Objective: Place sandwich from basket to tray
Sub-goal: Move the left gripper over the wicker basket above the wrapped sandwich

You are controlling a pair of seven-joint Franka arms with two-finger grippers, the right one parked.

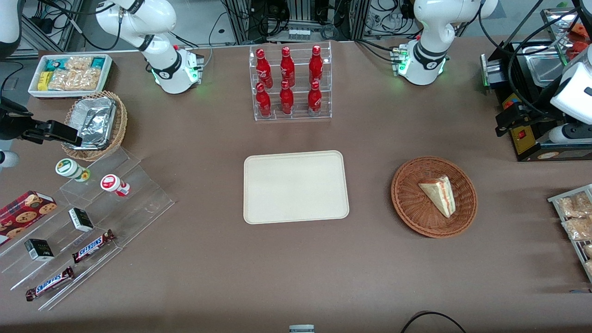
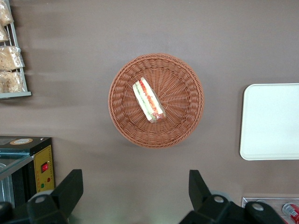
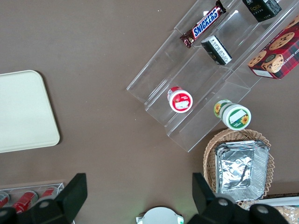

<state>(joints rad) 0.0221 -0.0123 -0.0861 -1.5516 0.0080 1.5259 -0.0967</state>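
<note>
Bench (image 1: 296, 268) centre: tray (image 1: 296, 186) bare; basket (image 1: 434, 196) toward working arm's end, sandwich (image 1: 438, 194) in it; our gripper (image 2: 135, 196) high above the basket, jaws apart, empty; approach step; next we descend, straddle the wedge.

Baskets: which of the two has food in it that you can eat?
The reddish-brown basket, holding the sandwich. The tan basket holds only foil containers. The gripper hangs open above it.

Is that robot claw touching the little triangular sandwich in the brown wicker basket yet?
Apart. The left wrist view shows the open end effector high above the sandwich and basket.
</note>
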